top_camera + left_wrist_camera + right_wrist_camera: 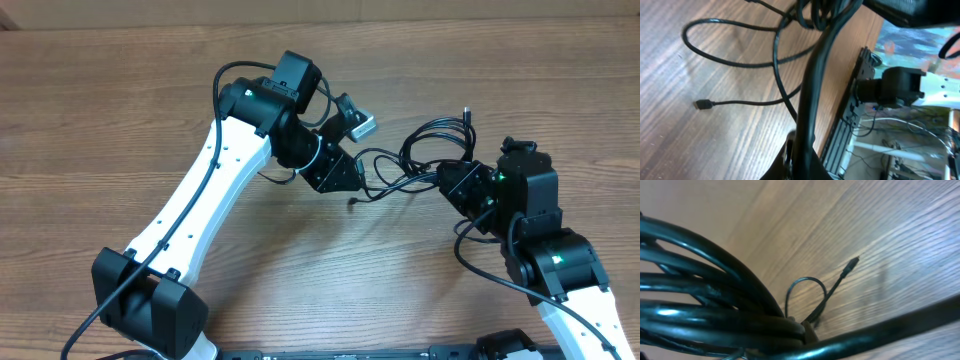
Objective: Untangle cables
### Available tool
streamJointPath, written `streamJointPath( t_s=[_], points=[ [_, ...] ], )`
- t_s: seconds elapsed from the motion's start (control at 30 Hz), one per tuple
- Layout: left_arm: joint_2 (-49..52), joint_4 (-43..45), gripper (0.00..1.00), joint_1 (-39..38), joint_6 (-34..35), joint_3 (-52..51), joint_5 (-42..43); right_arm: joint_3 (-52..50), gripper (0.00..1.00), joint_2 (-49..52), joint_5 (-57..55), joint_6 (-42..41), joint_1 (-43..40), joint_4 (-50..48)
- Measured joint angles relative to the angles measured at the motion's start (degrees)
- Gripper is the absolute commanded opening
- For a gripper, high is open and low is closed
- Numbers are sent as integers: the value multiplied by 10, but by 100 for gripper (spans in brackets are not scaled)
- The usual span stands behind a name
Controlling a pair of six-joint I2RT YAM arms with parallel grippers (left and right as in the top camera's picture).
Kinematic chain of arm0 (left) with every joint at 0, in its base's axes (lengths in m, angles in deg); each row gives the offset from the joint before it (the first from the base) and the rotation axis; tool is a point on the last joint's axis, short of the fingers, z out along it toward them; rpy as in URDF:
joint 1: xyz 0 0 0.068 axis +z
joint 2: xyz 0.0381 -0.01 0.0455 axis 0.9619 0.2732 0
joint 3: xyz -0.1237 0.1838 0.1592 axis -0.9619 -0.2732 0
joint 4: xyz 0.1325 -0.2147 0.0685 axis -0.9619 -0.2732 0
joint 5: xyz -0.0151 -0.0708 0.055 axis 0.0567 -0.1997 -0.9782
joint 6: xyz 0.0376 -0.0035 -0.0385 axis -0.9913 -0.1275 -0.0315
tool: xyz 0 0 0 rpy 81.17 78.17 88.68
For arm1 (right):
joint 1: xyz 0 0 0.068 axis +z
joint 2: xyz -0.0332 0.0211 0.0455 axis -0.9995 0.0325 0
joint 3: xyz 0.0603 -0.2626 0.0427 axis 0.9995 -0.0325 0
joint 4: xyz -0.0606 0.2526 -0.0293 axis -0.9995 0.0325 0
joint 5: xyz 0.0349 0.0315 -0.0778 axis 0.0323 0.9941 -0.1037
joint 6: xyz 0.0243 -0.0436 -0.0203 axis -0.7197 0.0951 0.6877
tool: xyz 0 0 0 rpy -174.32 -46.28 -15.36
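Black cables (pixel 432 140), thin and limp, hang in a loose knot above the wood-grain bench (pixel 120 90) between two robot arms, closer to the right one. The left end effector (pixel 350 180) is closed, and a cord running down through its wrist view appears pinched in it. The right end effector (pixel 446 180) is clamped on a bunch of cords that crowd its own camera. Strands stretch across the gap between the two, while several loops hang in the air behind them. One small plug (pixel 702 104) hangs free above the bench at the end of a slack strand, and another (pixel 854 260) points away from the bundle in the right wrist view. The cords look light, soft and fairly slick, likely to slide through a loose pinch and to drag their neighbours when pulled. A free end just behind a plug seems the surest hold, since the moulded tip would stop the cord from slipping out.
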Motion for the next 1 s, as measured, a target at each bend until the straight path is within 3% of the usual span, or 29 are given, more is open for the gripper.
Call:
streamJointPath(
  t_s=[0.27, 0.33, 0.4, 0.43, 0.57, 0.83, 0.87, 0.97, 1.0],
  points=[
    [0, 98, 4, 0, 24, 0, 34, 0, 25, 0, 1, 78, 0, 56],
    [0, 130, 4, 0, 27, 0, 75, 0, 62, 0, 2, 96, 0, 66],
    [0, 157, 4, 0, 29, 0, 116, 0, 84, 0, 2, 106, 0, 76],
    [0, 161, 4, 0, 28, 0, 126, 0, 88, 0, 2, 107, 0, 80],
    [0, 182, 4, 0, 37, 0, 165, 0, 98, 0, 3, 118, 0, 96],
    [0, 189, 4, 0, 50, 0, 186, 0, 100, 0, 7, 127, 0, 104],
    [0, 190, 9, 0, 52, 0, 186, 0, 100, 0, 12, 129, 0, 104],
    [0, 196, 55, 0, 56, 0, 185, 0, 100, 0, 19, 132, 0, 105],
    [0, 196, 59, 0, 57, 0, 180, 0, 100, 1, 21, 132, 0, 105]
  ],
)
